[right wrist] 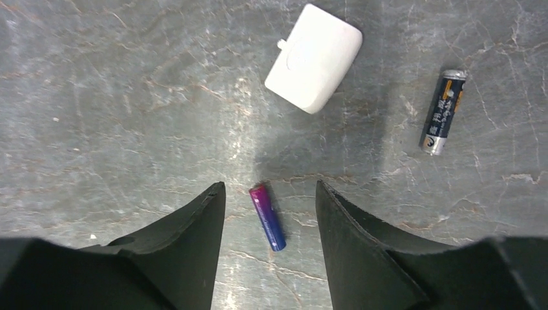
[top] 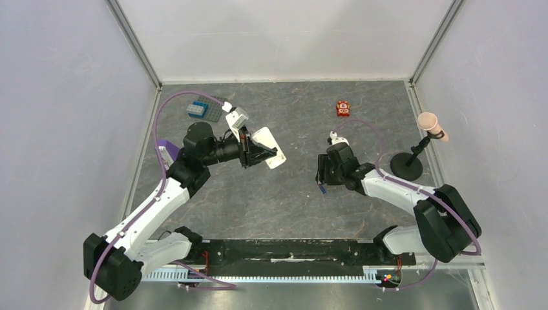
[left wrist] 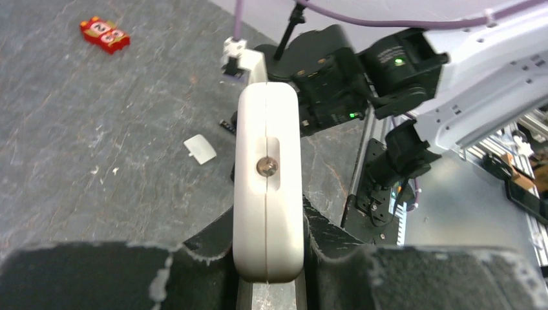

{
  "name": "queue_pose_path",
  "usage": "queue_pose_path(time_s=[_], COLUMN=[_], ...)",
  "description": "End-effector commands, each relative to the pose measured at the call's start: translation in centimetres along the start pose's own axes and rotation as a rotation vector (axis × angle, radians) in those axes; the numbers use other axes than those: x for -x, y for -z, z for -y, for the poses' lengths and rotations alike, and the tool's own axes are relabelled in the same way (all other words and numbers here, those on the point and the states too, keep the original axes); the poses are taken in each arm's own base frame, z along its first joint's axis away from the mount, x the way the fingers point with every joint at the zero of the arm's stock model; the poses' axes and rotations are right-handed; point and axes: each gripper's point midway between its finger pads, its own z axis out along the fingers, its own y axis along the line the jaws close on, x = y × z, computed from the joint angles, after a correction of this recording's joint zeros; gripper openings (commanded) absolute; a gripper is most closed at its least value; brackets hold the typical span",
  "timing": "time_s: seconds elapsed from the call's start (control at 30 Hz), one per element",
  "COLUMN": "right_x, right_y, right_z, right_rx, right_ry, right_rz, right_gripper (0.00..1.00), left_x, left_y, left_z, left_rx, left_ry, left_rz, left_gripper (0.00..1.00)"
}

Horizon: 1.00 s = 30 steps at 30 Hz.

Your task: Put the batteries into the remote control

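Gripping the remote (left wrist: 268,187) edge-on above the table (right wrist: 97,97), the left pincer (top: 258,154) is clenched on it. Right pincer (right wrist: 270,187) spread wide, straddling the purple battery (right wrist: 267,217) without touching it. Dark battery (right wrist: 442,111) lies well apart. White piece (right wrist: 314,57) nearby, possibly the cover.

Bright even light, soft shadows, sharp
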Motion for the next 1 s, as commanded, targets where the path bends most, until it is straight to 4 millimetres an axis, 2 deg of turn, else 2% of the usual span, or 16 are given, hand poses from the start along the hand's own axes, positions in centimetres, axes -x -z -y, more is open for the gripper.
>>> queue_pose_path(time_s=[0.0,0.3,0.57,0.73,0.97], right_x=[0.0,-0.7,-1.5,-2.1,-4.4], right_y=[-0.2,-0.7,-0.8,-0.4,0.0], right_z=[0.6,-0.6,-0.7,-0.8,1.0], right_rx=[-0.065,-0.075,-0.105,-0.122,-0.182], right_ry=[0.092,0.169,0.22,0.276,0.294], right_rz=[-0.024,-0.073,-0.101,-0.145,-0.248], right_gripper=[0.55,0.5,0.31,0.31,0.31], left_x=[1.9,2.2,2.1,2.0,1.9], left_y=[0.8,0.7,0.6,0.6,0.6], left_z=[3.1,3.1,2.1,1.7,1.2], left_rx=[-0.154,-0.148,-0.093,-0.068,-0.039], left_ry=[-0.159,-0.145,-0.128,-0.125,-0.123], left_rz=[0.046,0.045,0.042,0.041,0.036], left_gripper=[0.02,0.02,0.02,0.02,0.02])
